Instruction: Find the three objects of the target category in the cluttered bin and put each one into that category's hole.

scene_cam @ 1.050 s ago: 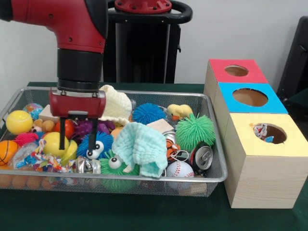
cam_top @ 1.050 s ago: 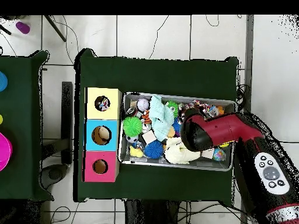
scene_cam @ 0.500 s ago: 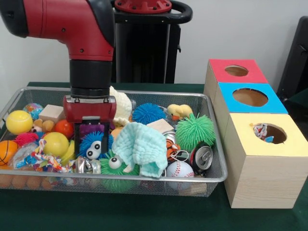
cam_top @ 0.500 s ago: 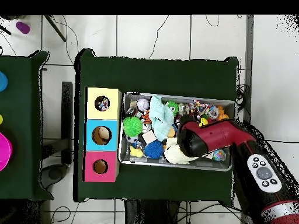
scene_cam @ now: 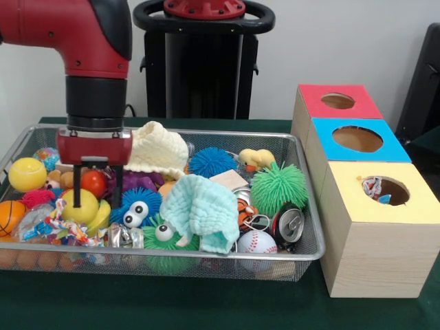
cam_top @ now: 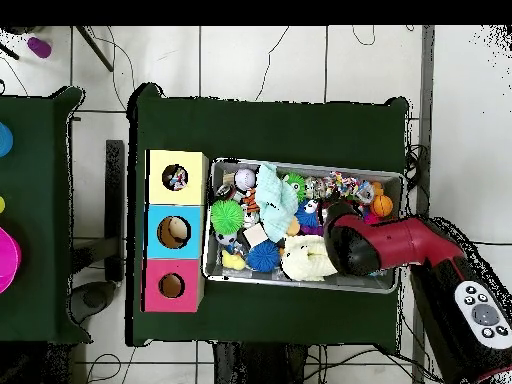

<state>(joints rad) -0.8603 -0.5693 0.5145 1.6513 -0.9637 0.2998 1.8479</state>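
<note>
You have one wire mesh bin (scene_cam: 289,141) on the green table, and beside it one wooden box row with three holes: a red-topped section (scene_cam: 337,101), a blue-topped section (scene_cam: 357,139) and a yellow-topped section (scene_cam: 382,190). One small multicoloured item already shows inside the yellow hole; what it is cannot be told.

Taking the mint-green knitted cloth (scene_cam: 203,210) at the bin's middle as your landmark, count three spiky rubber balls: a bright green one (scene_cam: 278,187) to its right, a blue one (scene_cam: 211,162) behind it, and a blue one with googly eyes (scene_cam: 136,206) to its left. A fourth fuzzy piece, a dark green toy with one googly eye (scene_cam: 163,236), lies just in front of the cloth. One white baseball (scene_cam: 256,241) and one dented drinks can (scene_cam: 287,224) sit at its front right, one cream knitted cloth (scene_cam: 157,148) behind left.

The gripper (scene_cam: 95,190) hangs left of the mint cloth, its two black fingers (scene_cam: 76,187) spread apart and empty, straddling a red ball (scene_cam: 92,183) above a yellow ball (scene_cam: 81,206). A second yellow ball (scene_cam: 27,174) lies further left, with an orange basketball-patterned ball (scene_cam: 9,216) at the bin's left edge.
</note>
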